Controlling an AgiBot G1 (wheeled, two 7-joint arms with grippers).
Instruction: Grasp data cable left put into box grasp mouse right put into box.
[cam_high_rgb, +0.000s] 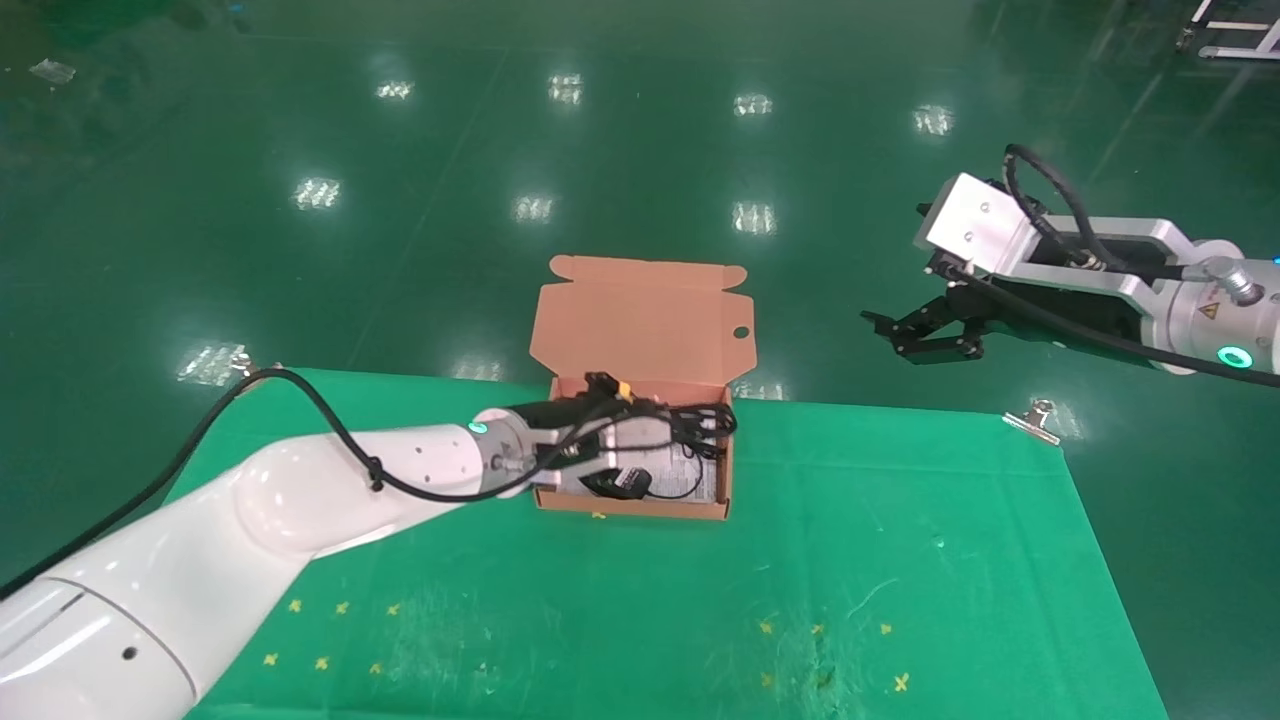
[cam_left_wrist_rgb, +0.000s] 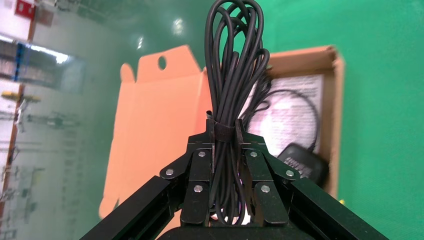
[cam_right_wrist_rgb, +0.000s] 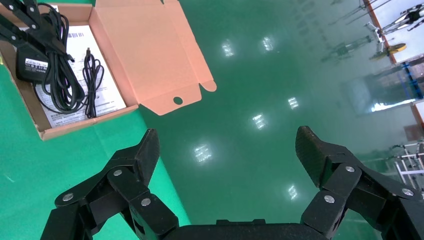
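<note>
Hanging over the one open box (cam_high_rgb: 640, 330) at the desk's (cam_high_rgb: 900, 560) far edge, the left end effector (cam_left_wrist_rgb: 224, 150) clenches the one data cable (cam_left_wrist_rgb: 232, 60) above the mouse (cam_left_wrist_rgb: 305, 162) inside, while the right end effector (cam_right_wrist_rgb: 227, 165) gapes beyond it over open floor.

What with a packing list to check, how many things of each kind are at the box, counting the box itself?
Box: 1
Data cable: 1, in the left gripper
Mouse: 1, in the box
Printed sheet: 1, under the mouse
Total: 4
</note>
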